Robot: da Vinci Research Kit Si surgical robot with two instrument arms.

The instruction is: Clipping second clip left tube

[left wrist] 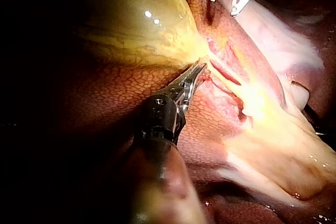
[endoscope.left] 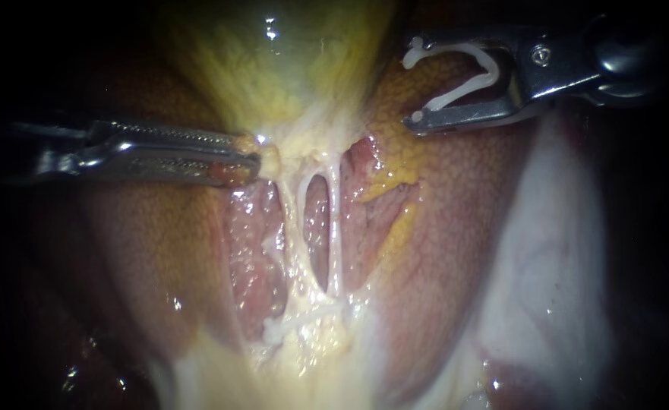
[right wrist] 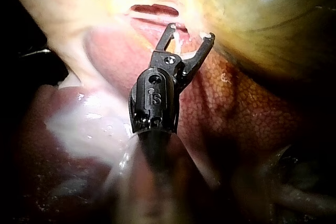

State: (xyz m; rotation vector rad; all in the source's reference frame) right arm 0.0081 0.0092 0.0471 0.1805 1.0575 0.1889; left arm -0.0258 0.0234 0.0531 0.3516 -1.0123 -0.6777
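Endoscope view: the left instrument [endoscope.left: 254,161] has its jaws closed on a small fold at the narrow end of the yellow-green gallbladder [endoscope.left: 288,61], holding it sideways over the liver [endoscope.left: 159,250]. Below, two pale tubes run side by side with a slit between them, and the left tube [endoscope.left: 296,220] is the one nearer those jaws. The right instrument [endoscope.left: 414,87] hovers well apart, up beside the gallbladder, its jaws wide with a white clip [endoscope.left: 492,70] seated against both. A white lump low on the tubes may be a clip, but I cannot tell. Left wrist view: the left instrument [left wrist: 199,69] pinches only a small bite, so it could slip and slacken the tube. Right wrist view: the right instrument [right wrist: 190,31] points toward the slit. The tubes lie so close together that the clip could, I judge, catch both or only part of the left one.
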